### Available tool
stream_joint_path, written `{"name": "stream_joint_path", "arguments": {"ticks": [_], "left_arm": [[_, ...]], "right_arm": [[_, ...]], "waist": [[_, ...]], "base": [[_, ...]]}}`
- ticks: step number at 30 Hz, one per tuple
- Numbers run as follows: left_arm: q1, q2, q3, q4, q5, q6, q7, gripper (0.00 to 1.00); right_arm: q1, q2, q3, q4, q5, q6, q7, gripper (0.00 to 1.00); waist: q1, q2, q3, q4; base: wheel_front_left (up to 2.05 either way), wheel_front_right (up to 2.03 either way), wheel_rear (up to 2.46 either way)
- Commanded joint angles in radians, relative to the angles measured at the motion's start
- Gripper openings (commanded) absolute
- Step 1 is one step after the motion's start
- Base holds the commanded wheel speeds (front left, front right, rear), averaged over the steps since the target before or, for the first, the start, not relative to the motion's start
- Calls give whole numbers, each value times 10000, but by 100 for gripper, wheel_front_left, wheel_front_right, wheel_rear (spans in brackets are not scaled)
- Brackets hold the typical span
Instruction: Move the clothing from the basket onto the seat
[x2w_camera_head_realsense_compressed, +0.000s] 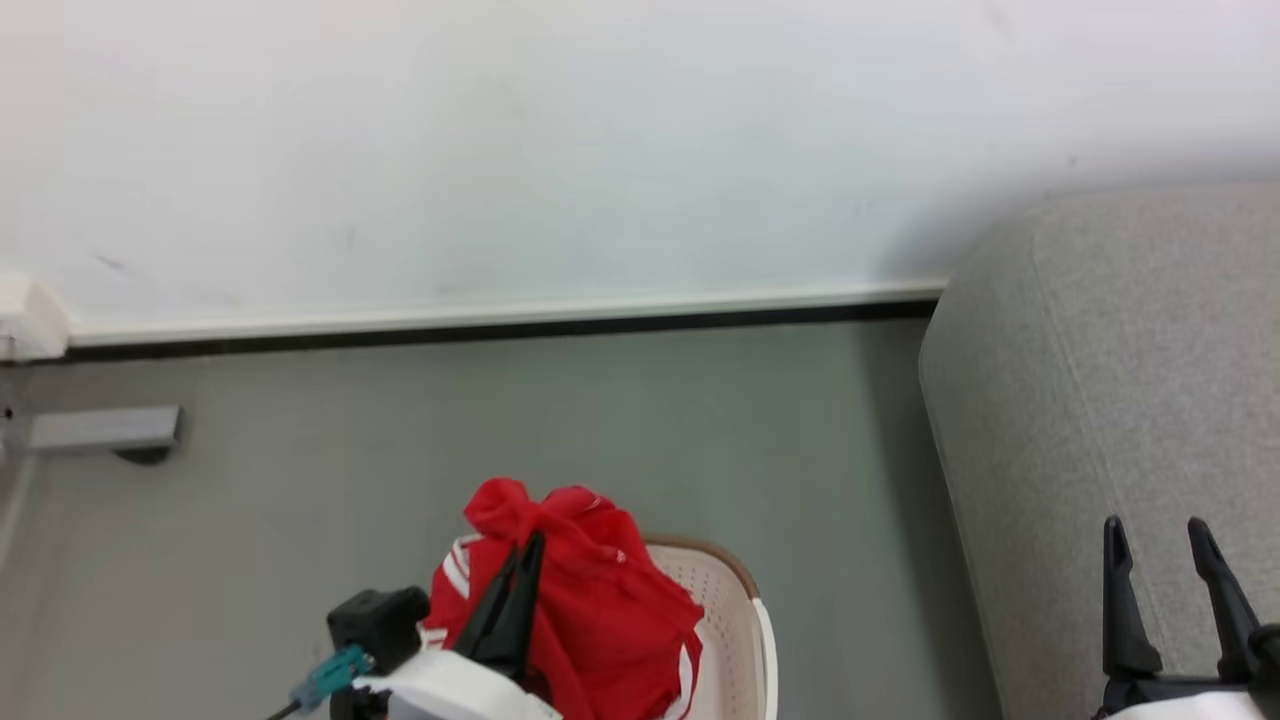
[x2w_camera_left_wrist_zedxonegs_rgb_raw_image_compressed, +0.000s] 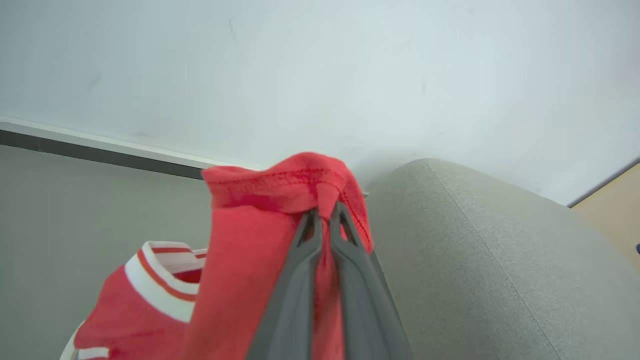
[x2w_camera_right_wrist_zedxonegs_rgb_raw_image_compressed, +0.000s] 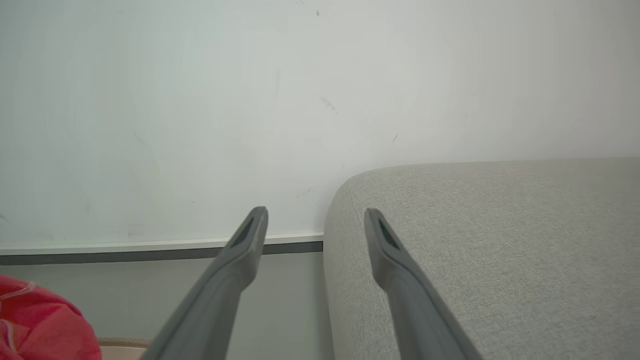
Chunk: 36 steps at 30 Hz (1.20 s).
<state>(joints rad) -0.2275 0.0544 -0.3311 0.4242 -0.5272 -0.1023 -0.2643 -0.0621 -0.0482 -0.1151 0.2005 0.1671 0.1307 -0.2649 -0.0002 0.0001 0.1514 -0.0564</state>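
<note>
Above the basket (x2w_camera_head_realsense_compressed: 738, 610), near the seat (x2w_camera_head_realsense_compressed: 1100, 380), our left jaws were clenched on a bunched fold of the clothing (x2w_camera_head_realsense_compressed: 600, 610), the rest draping down over the basket. It looked soft, light and limp. We judged a pinch at a gathered hem best, since trailing ends might snag the rim. Our right jaws stood released over the seat's edge. Between basket and seat lay bare floor (x2w_camera_head_realsense_compressed: 850, 480); we saw nothing in the way.

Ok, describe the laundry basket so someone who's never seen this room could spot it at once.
Start at the grey sofa on the right; on the grey floor to its left, at the head view's bottom edge, stands the basket. It is cream plastic with perforated walls and a brown rim, with red clothing bunched over it.
</note>
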Motion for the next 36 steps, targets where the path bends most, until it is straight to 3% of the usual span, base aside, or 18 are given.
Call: {"name": "stream_joint_path", "arguments": {"ticks": [1,16,31,36], "left_arm": [[320,123,124,-254,94,52,-1,0],[1527,472,750,-1630,1155,23,-2,0],[1462,594,1112,-1672,1468,-106,-4,0],[1321,673,982,-1763,1545,-157,-4,0]], "right_arm": [[257,-38,-49,52,-111,1,9,100],[1308,-36,421,257,-1033,1,9,100],[1337,-38,657,302,-1070,1,9,100],[1180,-35,1176,220,-979,1,9,100]], "waist": [[2,-1,-483,91],[2,-1,-1905,492],[2,-1,-2158,593],[2,-1,-2110,572]], "base": [[0,0,0],[0,0,0],[0,0,0],[0,0,0]]}}
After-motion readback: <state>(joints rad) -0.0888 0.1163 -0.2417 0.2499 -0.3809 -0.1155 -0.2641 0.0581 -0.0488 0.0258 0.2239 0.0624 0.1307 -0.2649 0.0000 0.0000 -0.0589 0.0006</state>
